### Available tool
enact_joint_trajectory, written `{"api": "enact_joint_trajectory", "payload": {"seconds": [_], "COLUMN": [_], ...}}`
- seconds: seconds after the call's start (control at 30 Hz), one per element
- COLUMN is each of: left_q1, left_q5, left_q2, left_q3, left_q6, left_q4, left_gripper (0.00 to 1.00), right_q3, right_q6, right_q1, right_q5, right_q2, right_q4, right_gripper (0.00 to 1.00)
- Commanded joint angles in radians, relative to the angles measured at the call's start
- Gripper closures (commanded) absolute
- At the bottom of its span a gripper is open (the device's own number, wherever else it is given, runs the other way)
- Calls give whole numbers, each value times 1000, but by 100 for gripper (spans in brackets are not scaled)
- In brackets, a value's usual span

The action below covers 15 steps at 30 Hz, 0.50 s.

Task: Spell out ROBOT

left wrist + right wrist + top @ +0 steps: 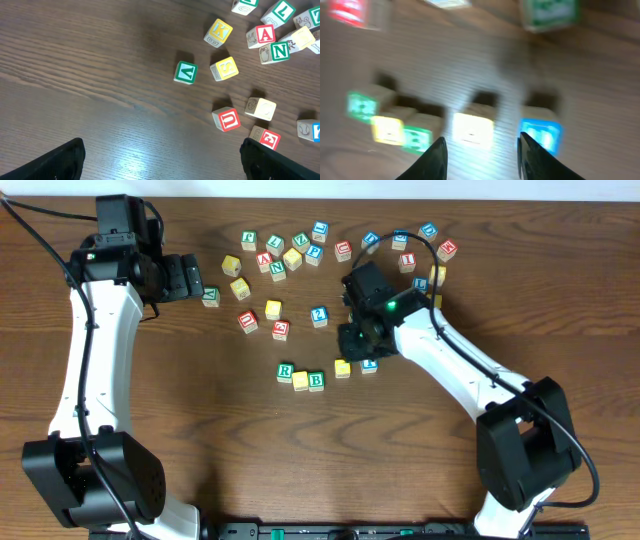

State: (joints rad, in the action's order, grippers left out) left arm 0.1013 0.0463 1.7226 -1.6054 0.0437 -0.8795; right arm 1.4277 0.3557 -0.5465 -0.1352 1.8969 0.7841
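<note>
My left claw (162, 150): wide, empty, far left by green block (210, 297) | Row, near centre: R block (285, 371), yellow block (300, 380), B block (316, 381) adjoining; second yellow block (342, 368), blue block (368, 364) just right | My right claw (482, 150): parted, empty, above those two.

My row lies mid-worktop. From the left it runs green R block (285, 371), first yellow block (300, 380), green B block (316, 381), then a second yellow block (342, 368) and a blue block (369, 364), both set slightly farther back. My right gripper (358, 346) hovers just behind those two. My left gripper (196, 280) hangs toward the far left corner, beside a lone green block (210, 297). Loose blocks (300, 242) scatter along the far edge.
</note>
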Motion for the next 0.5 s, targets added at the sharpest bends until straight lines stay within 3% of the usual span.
{"api": "enact_joint_trajectory", "payload": {"seconds": [0.0,0.23,0.47], "left_q1": [1,1,2], "left_q5": [-13,-13,-13], "left_q2": [-2,-2,-2], "left_q3": [-15,-15,-15], "left_q6": [-14,-14,-14], "left_q4": [-2,-2,-2], "left_gripper": [2,2,2], "right_q3": [20,20,29], "right_q6": [19,169,273], "right_q1": [-68,-149,-213], "right_q5": [-88,-113,-138], "right_q2": [2,53,140], "right_q4": [-68,-296,-410], "right_gripper": [60,61,68]}}
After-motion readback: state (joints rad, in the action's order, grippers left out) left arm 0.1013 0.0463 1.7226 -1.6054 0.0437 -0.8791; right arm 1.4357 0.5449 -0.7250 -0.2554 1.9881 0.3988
